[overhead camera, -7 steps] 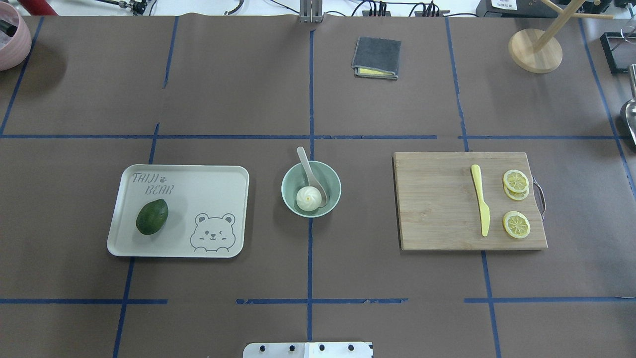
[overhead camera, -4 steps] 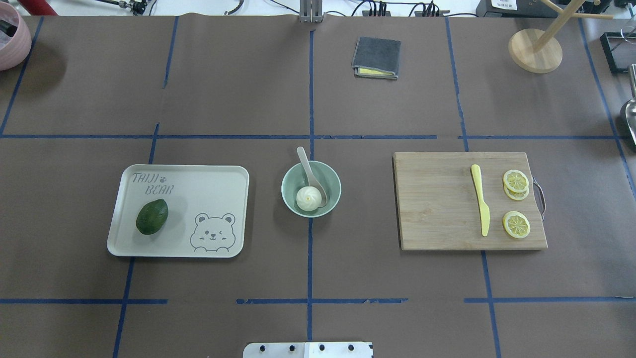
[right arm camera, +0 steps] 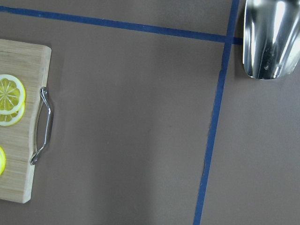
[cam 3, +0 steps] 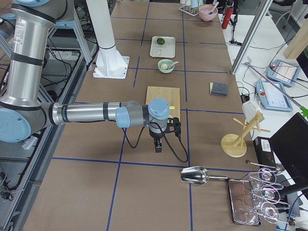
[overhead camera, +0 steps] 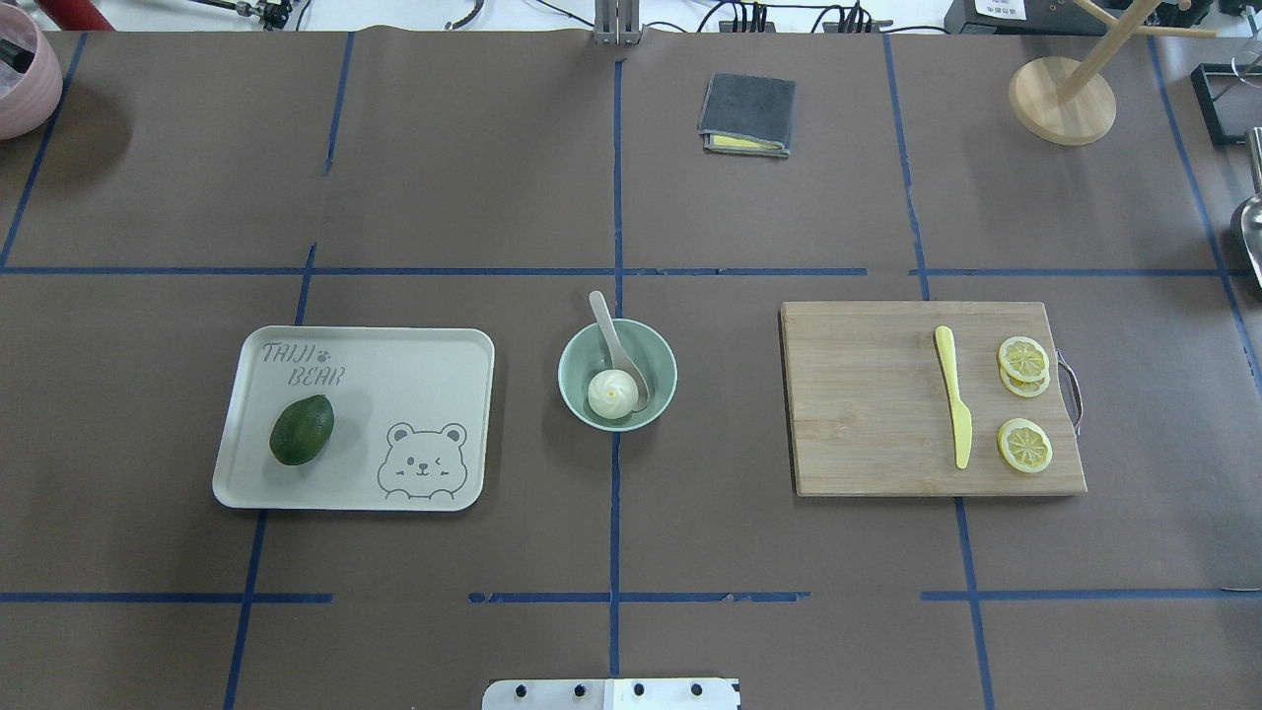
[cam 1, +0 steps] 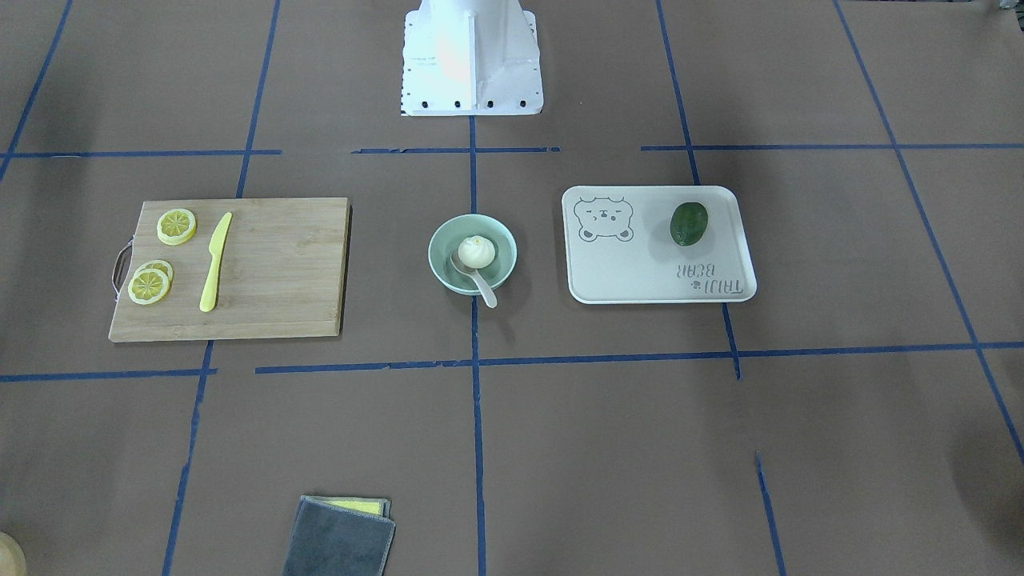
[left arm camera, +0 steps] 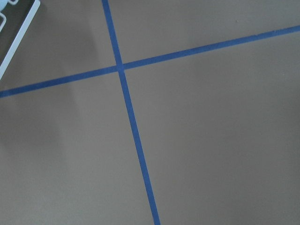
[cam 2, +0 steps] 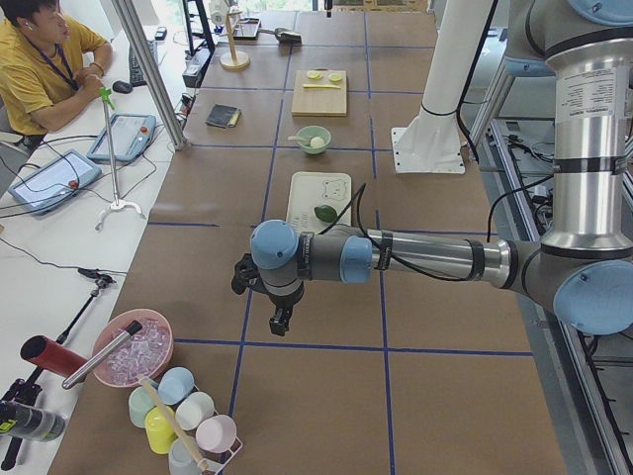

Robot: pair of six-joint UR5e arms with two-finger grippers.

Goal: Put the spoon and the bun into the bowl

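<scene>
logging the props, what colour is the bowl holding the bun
Pale mint green bowl, plain, clearest in the overhead exterior view.

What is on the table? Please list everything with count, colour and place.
bowl: one, mint green, table centre
bun: one, white, in the bowl
spoon: one, off-white, scoop in the bowl, handle over rim
tray: one, white, robot's left of the bowl
avocado: one, dark green, on the tray
cutting board: one, wooden, robot's right of the bowl
knife: one, yellow, on the cutting board
lemon slices: three, yellow, on the cutting board
cloth: one, grey, far side
wooden stand: one, pale, far right corner
scoop: one, silver, right end
second bowl: one, pink, far left corner
left gripper: one, black, over the left end
right gripper: one, black, over the right end
</scene>
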